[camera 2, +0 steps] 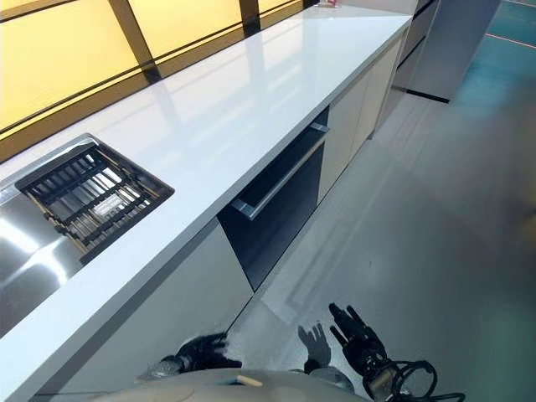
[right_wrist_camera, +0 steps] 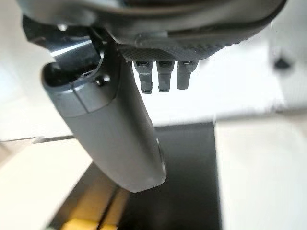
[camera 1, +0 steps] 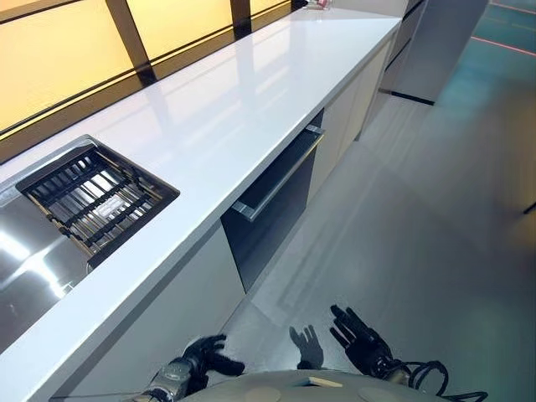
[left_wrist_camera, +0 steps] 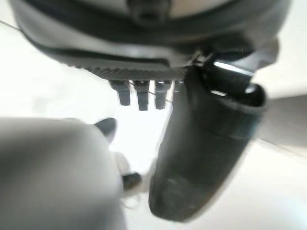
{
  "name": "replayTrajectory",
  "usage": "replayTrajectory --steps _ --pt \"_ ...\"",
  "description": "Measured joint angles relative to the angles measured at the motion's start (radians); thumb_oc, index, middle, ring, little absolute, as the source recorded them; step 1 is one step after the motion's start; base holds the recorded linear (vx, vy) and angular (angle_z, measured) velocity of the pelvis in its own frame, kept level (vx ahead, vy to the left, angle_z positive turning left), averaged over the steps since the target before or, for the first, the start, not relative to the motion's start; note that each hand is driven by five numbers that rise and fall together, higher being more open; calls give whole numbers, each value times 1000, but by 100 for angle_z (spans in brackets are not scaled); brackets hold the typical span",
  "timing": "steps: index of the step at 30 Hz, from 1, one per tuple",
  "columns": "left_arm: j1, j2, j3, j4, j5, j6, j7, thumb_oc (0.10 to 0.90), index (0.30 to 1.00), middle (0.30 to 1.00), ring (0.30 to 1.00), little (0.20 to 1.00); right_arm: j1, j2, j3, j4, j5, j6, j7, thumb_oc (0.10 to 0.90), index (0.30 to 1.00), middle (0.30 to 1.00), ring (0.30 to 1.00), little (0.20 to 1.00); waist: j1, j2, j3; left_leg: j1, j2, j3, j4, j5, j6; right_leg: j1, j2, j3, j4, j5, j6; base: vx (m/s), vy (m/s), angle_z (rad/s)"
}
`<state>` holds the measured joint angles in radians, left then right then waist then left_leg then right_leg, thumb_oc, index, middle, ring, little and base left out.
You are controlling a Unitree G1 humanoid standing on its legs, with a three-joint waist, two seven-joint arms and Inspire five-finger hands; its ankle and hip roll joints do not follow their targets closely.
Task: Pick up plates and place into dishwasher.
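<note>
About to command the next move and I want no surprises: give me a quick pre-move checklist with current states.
1. Left hand empty: ok, low by the white cabinet front, holding nothing.
2. Right hand empty: ok, fingers straight, over the grey floor.
3. Dark dishwasher door with silver bar handle: not ok, closed.
4. Plates located: not ok, none on the glossy white countertop.
5. Black wire rack in the steel sink: holds no plates.
</note>
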<state>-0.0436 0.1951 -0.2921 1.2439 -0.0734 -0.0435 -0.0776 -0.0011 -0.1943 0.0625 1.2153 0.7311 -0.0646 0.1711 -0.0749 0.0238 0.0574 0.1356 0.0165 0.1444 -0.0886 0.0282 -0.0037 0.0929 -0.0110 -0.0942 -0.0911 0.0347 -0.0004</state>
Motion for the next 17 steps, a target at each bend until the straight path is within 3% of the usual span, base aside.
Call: replayTrajectory --steps 3,10,17 --pt "2 14 -25 -18 12 -4 -24 800 900 900 900 900 14 -16 114 -40 -158 12 -20 800 900 900 900 900 3 -3 -7 -1 -1 -3 -4 0 1 1 -1 -3 0 0 0 0 0 0" --pt "5 17 -46 -15 18 -16 -19 800 900 900 900 900 1 -11 109 -17 -246 86 -9 800 900 900 900 900 5 -21 -22 -4 -2 -10 -4 1 2 2 -3 -11 0 0 0 17 0 3" --pt "13 17 -44 -16 17 -69 13 800 900 900 900 900 1 -11 106 -10 -253 104 -10 800 900 900 900 900 16 -28 -27 -4 -3 -18 -1 3 2 6 -4 -22 0 0 -1 12 -5 4"
